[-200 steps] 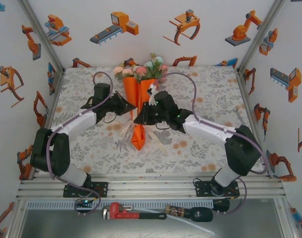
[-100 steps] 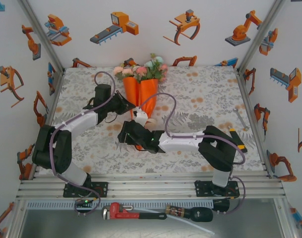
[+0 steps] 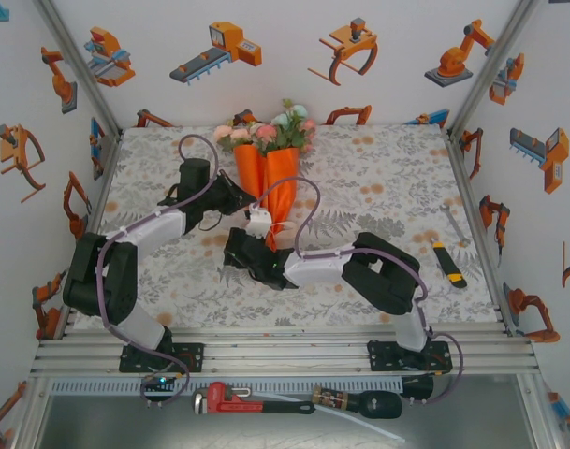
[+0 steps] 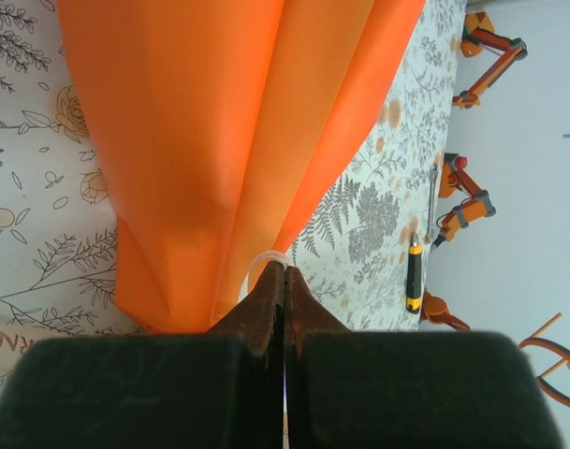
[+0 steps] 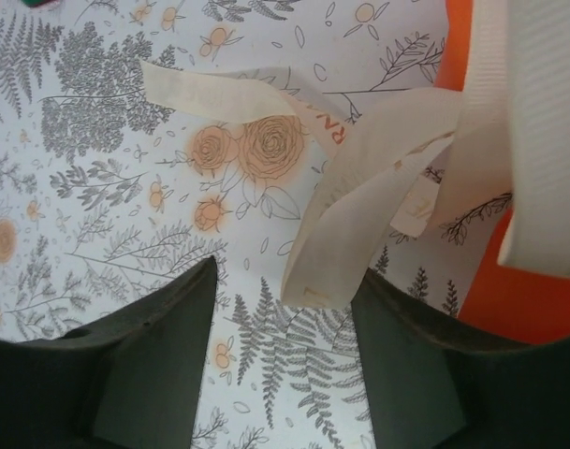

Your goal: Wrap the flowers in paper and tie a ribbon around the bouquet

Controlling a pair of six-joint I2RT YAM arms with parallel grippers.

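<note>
Two arms: one pair of fingers each, both low over the middle of the bench (image 3: 387, 178).
Left fingers (image 4: 266, 309): pressed together just beside the orange paper; a thin pale curl shows at their tips, and I cannot tell whether it is pinched.
Right fingers (image 5: 163, 355): spread apart above the bench, holding nothing, with a loose ribbon end lying between them.
Bouquet (image 3: 277, 178): one, lying at the far middle of the bench, its narrow end toward the arms.
Flowers (image 3: 266, 131): one bunch of pink, peach and pale blue heads with green leaves at the cone's wide end, by the back wall; too small to count.
Paper (image 4: 200, 140): one bright orange sheet, folded in long smooth pleats around the stems.
Ribbon (image 5: 378, 168): one cream strip, lying in several loose folds on the bench, touching the orange paper's edge.
Tools on the bench: two, well apart from the bouquet at the right side, a small spanner (image 3: 450, 217) and a yellow-and-black tool (image 3: 447, 264).
Tools below the near rail: two, a red pipe wrench (image 3: 236, 399) and a dark-handled tool (image 3: 359, 404).
Writing: orange letters (image 5: 329, 131) printed on the ribbon, about "RN", partly under a fold of it.
</note>
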